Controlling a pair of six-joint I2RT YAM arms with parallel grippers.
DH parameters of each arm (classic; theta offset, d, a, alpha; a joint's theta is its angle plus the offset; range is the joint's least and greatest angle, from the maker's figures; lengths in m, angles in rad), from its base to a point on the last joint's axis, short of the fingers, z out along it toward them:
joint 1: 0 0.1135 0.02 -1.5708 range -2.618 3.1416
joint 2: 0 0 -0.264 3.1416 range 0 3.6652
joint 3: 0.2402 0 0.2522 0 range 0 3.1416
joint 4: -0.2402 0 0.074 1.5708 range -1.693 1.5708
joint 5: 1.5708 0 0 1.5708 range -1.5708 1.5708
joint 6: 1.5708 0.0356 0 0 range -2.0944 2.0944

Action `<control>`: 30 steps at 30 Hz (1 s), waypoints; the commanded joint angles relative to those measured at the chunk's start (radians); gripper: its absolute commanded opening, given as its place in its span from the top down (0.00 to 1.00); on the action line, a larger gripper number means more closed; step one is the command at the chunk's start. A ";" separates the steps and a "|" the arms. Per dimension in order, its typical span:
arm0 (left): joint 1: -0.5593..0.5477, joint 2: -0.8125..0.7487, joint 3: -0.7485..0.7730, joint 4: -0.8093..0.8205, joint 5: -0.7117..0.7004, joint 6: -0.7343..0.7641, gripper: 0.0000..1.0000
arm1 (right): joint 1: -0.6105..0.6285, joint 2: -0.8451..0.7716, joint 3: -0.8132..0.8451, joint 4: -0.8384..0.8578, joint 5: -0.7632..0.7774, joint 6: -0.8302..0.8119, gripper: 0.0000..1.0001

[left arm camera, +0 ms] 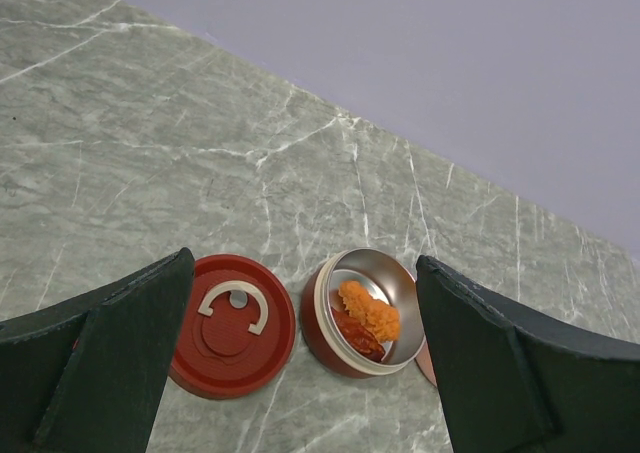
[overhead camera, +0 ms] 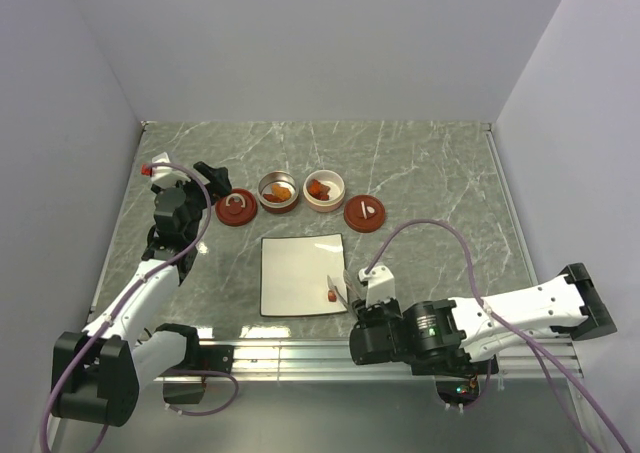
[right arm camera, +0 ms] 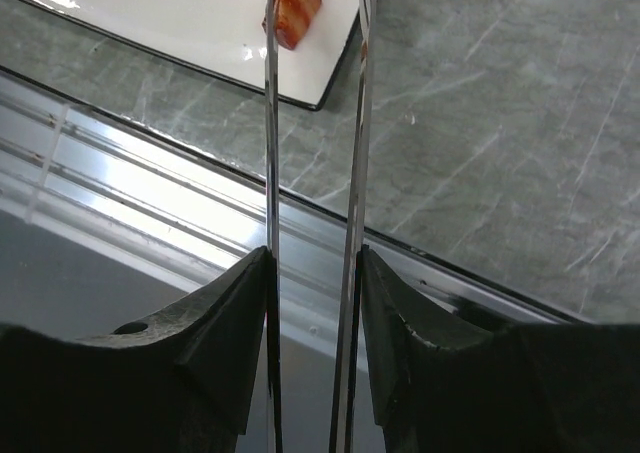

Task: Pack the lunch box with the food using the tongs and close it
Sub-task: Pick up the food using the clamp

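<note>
Now: right gripper [right arm camera: 315,273] clamped on tongs [right arm camera: 270,123]; left gripper [left arm camera: 303,273] spread wide, empty. Centre food piece [right arm camera: 297,8] between tips, squeeze gently.

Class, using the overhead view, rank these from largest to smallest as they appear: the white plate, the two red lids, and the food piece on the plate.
1. white plate, clearly the largest.
2. left red lid and right red lid: they look alike, so they are not ranked against each other.
3. food piece, the smallest.

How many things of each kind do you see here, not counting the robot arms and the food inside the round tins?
Round tins: 2
Red lids: 2
White plate: 1
Tongs: 1
Food piece on the plate: 1
Total: 7
</note>
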 commanded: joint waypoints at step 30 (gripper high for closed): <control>0.004 -0.043 0.020 0.033 0.020 -0.019 0.01 | 0.079 0.143 0.112 -0.056 -0.010 0.065 0.59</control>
